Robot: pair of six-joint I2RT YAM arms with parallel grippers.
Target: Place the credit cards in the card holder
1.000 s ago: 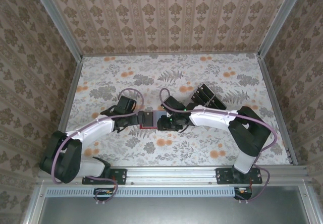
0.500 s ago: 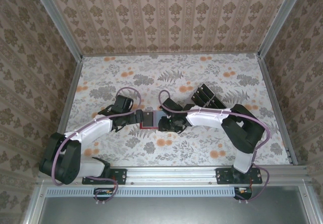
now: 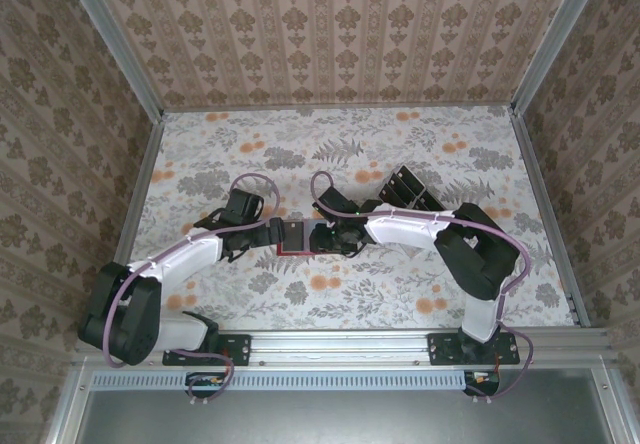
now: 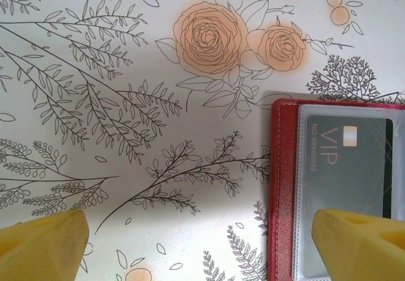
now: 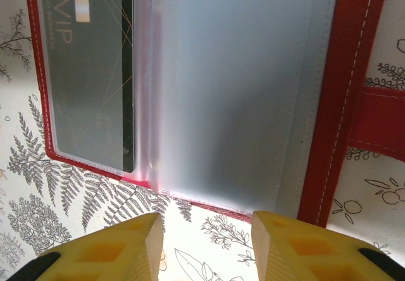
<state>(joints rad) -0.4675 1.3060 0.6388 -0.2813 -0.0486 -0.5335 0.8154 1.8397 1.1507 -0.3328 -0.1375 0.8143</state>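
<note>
One flat black credit card [image 5: 88, 72] sits sleeved in the open red folding card holder [image 5: 329, 104]; the next sleeve is empty. My left gripper [image 4: 202, 246] and right gripper [image 5: 205, 243] stand spread, holding nothing.

card holder [image 3: 292, 236] on table [image 3: 350, 144] (opened), card [image 5: 88, 72] in sleeve

From my left wrist I read large pale letters "VIP" on the dark credit card [image 4: 345, 161] lying under the clear sleeve [image 4: 302, 186] of the red card holder [image 4: 283, 186]. Beside them runs a small line starting "NO", its digits too fine to trust. From my right wrist the credit card again reads "VIP".
</note>
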